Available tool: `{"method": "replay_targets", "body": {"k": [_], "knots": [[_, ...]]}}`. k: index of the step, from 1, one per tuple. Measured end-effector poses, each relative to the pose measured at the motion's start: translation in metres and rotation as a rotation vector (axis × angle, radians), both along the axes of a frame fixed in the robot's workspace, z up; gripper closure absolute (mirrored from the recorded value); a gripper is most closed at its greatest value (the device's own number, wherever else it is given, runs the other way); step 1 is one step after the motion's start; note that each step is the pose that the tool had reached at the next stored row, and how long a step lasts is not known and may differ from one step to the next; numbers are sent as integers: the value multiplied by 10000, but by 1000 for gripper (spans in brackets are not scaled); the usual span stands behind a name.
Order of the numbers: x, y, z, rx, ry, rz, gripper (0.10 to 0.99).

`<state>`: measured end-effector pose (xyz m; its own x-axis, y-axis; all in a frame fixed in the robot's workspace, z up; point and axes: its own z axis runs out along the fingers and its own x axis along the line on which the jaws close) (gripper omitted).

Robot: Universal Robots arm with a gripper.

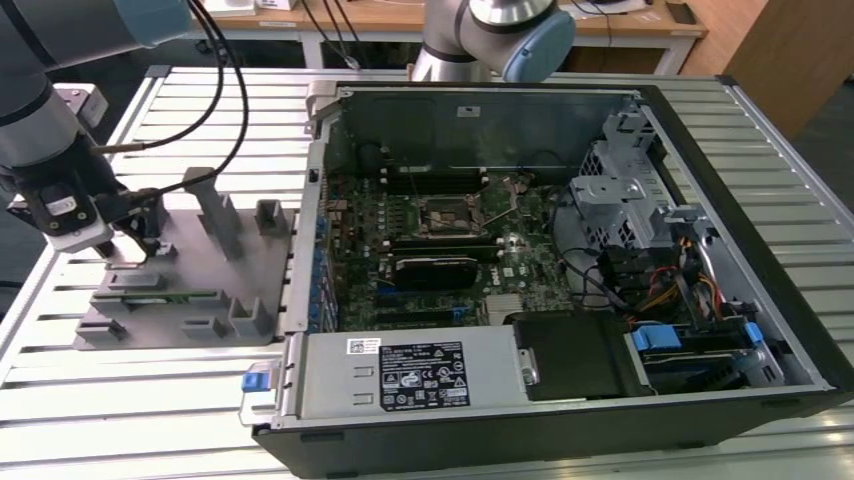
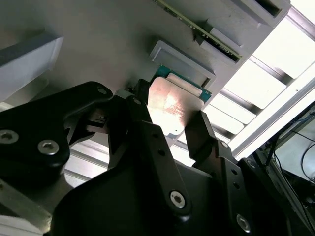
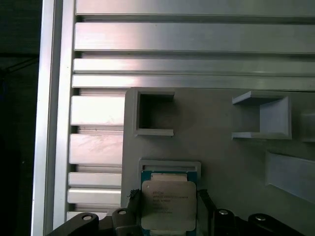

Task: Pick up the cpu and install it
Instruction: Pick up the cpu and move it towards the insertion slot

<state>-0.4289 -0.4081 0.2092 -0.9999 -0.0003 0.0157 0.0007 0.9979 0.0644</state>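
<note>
The cpu [image 3: 166, 202], a silvery square with a thin green rim, lies against a small grey holder [image 3: 170, 164] on the grey fixture plate [image 1: 200, 285]. My gripper [image 3: 167, 209] straddles it, with one black finger [image 2: 141, 120] against one edge and the other finger [image 2: 201, 132] against the opposite edge. In the second wrist view the cpu [image 2: 172, 105] shines between the fingers. In the exterior view my gripper [image 1: 127, 245] hangs low over the fixture at the exterior view's left. The motherboard socket [image 1: 445, 213] sits in the middle of the open case.
The open computer case [image 1: 694, 150] lies to the exterior view's right of the fixture, holding memory slots, cables and a drive cage [image 1: 621, 190]. Upright grey fixture blocks [image 1: 220, 215] stand beside my gripper. A second arm's base [image 1: 494, 35] stands behind the case. The table is slatted aluminium [image 3: 197, 37].
</note>
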Motion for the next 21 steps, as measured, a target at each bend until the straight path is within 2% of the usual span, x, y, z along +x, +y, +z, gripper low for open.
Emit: {"method": "replay_targets", "body": {"k": [21], "knots": [[0, 0, 84, 4, 2, 0, 545]]}}
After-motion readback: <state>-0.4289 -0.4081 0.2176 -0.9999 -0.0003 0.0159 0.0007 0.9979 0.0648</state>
